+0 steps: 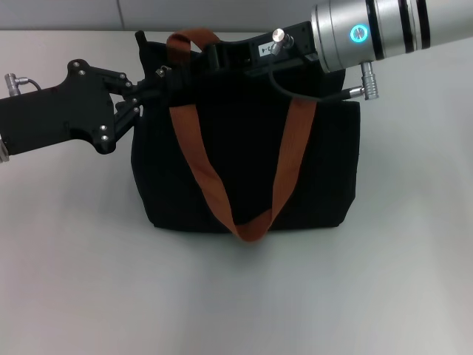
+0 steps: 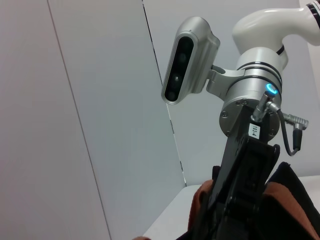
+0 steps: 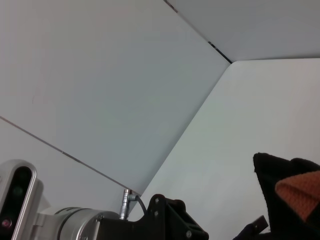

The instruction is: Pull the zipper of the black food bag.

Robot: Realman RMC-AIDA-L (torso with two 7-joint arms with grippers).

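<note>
1. Head view: big black food bag (image 1: pixel 244 170) lying flat on a white table (image 1: pixel 236 296), near the middle. Two rust-orange handles: one (image 1: pixel 194 137) lying down the front in a long loop, the other poking up at the top edge. Left gripper (image 1: pixel 150 90) reaching in from the left, tips right at the top left corner of the bag, close together on something small there. Zipper (image 1: pixel 160 72) seen only as a small silver bit at that corner; can't tell for sure if pinched. Right gripper (image 1: pixel 214 55) coming in from the upper right, black fingers down on the bag's top edge beside the upper handle. Can't tell if wide or narrow.

2. Left wrist view: mostly grey wall panels. Right arm up close, with a silver camera and a blue ring light. Right gripper (image 2: pixel 225 210) pointing down into the black bag (image 2: pixel 295 195) and orange strap (image 2: pixel 202 197). Fingertips hidden.

3. Right wrist view: wall and white table (image 3: pixel 240 125). Black corner of the bag (image 3: pixel 280 175) poking up, with a bit of orange handle (image 3: pixel 297 192). Left arm's black body low in the picture. No zipper to be seen here.
</note>
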